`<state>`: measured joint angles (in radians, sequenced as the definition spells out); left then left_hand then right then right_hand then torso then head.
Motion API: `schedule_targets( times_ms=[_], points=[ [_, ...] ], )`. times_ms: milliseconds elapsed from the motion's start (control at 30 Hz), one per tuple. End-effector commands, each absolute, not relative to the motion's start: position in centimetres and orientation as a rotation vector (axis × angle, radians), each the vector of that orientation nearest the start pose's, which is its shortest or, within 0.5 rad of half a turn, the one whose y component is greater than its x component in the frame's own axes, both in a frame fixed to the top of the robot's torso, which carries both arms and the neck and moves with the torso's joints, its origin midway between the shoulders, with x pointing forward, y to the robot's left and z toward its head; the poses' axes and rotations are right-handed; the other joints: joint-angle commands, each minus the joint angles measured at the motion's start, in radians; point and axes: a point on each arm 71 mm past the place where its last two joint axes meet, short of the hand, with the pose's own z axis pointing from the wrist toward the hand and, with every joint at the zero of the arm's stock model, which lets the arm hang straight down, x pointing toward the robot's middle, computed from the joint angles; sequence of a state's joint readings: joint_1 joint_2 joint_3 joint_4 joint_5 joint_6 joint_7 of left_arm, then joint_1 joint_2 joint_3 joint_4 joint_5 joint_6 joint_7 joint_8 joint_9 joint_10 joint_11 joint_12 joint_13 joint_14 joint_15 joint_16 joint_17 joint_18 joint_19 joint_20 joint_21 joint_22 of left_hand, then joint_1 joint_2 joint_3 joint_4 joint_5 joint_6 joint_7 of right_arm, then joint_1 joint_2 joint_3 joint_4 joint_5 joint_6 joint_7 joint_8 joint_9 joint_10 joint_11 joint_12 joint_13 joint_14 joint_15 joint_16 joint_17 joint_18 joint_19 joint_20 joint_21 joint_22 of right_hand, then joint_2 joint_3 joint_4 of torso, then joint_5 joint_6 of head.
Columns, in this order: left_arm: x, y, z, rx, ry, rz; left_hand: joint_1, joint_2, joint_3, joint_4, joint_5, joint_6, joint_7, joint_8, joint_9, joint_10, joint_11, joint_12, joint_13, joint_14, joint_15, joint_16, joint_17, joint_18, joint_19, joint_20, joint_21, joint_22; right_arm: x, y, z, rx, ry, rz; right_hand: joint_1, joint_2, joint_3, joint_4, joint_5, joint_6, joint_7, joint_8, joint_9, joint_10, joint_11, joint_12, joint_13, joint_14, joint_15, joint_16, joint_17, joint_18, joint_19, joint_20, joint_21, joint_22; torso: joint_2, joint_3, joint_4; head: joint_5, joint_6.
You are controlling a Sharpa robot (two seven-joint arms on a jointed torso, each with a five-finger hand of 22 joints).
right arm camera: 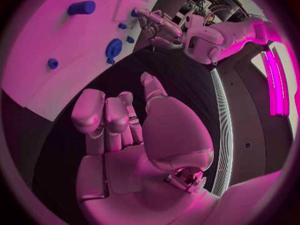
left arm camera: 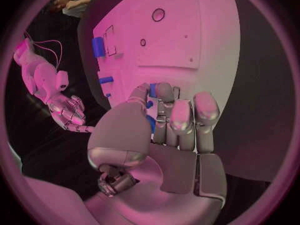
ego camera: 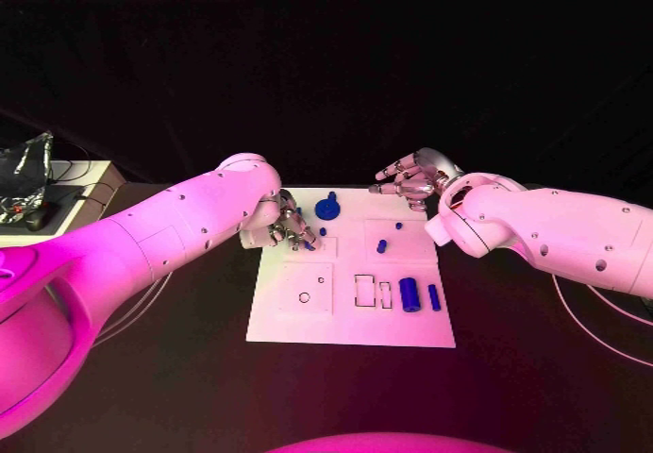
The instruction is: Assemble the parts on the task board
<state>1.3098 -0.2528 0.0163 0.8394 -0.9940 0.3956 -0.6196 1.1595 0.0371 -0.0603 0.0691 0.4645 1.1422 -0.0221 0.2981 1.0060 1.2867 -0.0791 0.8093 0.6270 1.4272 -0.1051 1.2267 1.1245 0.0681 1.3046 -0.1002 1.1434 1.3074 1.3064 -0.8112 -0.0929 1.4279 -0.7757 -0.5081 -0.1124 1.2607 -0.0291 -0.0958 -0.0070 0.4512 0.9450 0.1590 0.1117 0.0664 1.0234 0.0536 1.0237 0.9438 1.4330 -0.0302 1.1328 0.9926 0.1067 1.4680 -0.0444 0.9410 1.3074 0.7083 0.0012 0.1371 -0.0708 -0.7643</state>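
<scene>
The white task board (ego camera: 351, 316) lies mid-table. My left hand (ego camera: 286, 226) hovers over its far left edge, fingers curled against the thumb, pinching a small blue part (left arm camera: 152, 122). My right hand (ego camera: 412, 179) hangs above the far right corner, loosely curled and holding nothing. A round blue part with a knob (ego camera: 328, 208) stands at the far edge between the hands. Small blue pegs (ego camera: 382, 245) dot the middle of the board. Two blue cylinders (ego camera: 409, 293) lie near the right edge. The right wrist view shows the round part (right arm camera: 114, 49) and one cylinder (right arm camera: 82, 7).
Rectangular slots (ego camera: 367, 290) and a small round hole (ego camera: 304, 297) mark the board's near half. A box with a crinkled silvery bag (ego camera: 30, 179) stands at the table's far left. Cables trail along both arms.
</scene>
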Motion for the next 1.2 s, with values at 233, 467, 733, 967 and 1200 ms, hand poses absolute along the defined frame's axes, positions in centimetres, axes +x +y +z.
schedule_targets(
  times_ms=[233,467,733,967,1200],
  points=[
    [58.03,9.69,-19.24,-0.212,2.431,-0.317,0.003,0.014,-0.122,0.016,-0.022,-0.003,0.002,0.003,0.003,0.000,0.004,0.006,-0.002,0.002,-0.001,-0.009,-0.007,-0.015,0.001,-0.002,-0.015,0.046,52.10,-23.15,-16.01,0.572,1.614,0.799,-0.008,-0.001,0.000,-0.004,0.006,-0.002,0.005,-0.003,0.001,-0.006,-0.002,0.000,-0.001,0.003,0.000,-0.005,-0.001,0.013,0.039,0.001,-0.003,0.121,-0.001,-0.0006,-0.0002,-0.001,0.001],
    [57.90,9.56,-19.25,-0.204,2.437,-0.332,0.007,0.012,-0.157,0.018,-0.084,-0.002,0.003,0.005,0.005,-0.002,0.006,0.007,-0.002,0.002,0.000,-0.010,-0.007,-0.015,0.001,-0.002,-0.019,0.047,52.08,-23.16,-16.06,0.572,1.615,0.799,-0.008,-0.001,0.000,-0.004,0.006,-0.002,0.005,-0.003,0.001,-0.006,-0.002,0.000,-0.001,0.003,0.000,-0.005,-0.001,0.013,0.039,0.001,-0.003,0.121,-0.001,-0.0003,0.0016,-0.001,0.001],
    [57.82,9.68,-19.25,-0.206,2.435,-0.340,0.006,0.008,-0.163,0.018,-0.106,-0.002,0.004,0.007,0.006,-0.002,0.006,0.008,-0.002,0.001,0.000,-0.010,-0.007,-0.015,0.000,-0.001,-0.021,0.047,52.06,-23.19,-16.14,0.573,1.616,0.798,-0.008,-0.001,0.000,-0.004,0.006,-0.002,0.005,-0.003,0.001,-0.006,-0.002,0.000,-0.001,0.003,0.000,-0.005,-0.001,0.013,0.039,0.001,-0.003,0.121,-0.001,-0.0001,-0.0007,0.001,0.003],
    [57.81,10.00,-19.22,-0.212,2.430,-0.341,0.007,0.008,-0.164,0.018,-0.111,-0.002,0.004,0.008,0.007,-0.002,0.006,0.008,-0.003,0.002,0.001,-0.010,-0.006,-0.015,0.001,0.000,-0.021,0.048,52.05,-23.24,-16.20,0.574,1.617,0.797,-0.008,-0.001,0.000,-0.004,0.006,-0.002,0.005,-0.003,0.001,-0.006,-0.002,0.000,-0.001,0.003,0.000,-0.005,-0.001,0.013,0.039,0.001,-0.003,0.121,0.000,-0.0003,-0.0001,0.000,0.004],
    [57.72,10.19,-19.18,-0.212,2.428,-0.343,0.004,0.006,-0.166,0.019,-0.115,-0.002,0.004,0.008,0.008,-0.001,0.006,0.008,-0.003,0.002,0.001,-0.009,-0.004,-0.015,0.001,0.000,-0.021,0.049,52.03,-23.26,-16.25,0.574,1.618,0.797,-0.008,-0.001,0.000,-0.004,0.006,-0.002,0.005,-0.003,0.001,-0.006,-0.002,0.000,-0.001,0.003,0.000,-0.005,-0.001,0.013,0.039,0.001,-0.003,0.121,0.000,-0.0006,0.0009,-0.001,0.004]
  ],
)
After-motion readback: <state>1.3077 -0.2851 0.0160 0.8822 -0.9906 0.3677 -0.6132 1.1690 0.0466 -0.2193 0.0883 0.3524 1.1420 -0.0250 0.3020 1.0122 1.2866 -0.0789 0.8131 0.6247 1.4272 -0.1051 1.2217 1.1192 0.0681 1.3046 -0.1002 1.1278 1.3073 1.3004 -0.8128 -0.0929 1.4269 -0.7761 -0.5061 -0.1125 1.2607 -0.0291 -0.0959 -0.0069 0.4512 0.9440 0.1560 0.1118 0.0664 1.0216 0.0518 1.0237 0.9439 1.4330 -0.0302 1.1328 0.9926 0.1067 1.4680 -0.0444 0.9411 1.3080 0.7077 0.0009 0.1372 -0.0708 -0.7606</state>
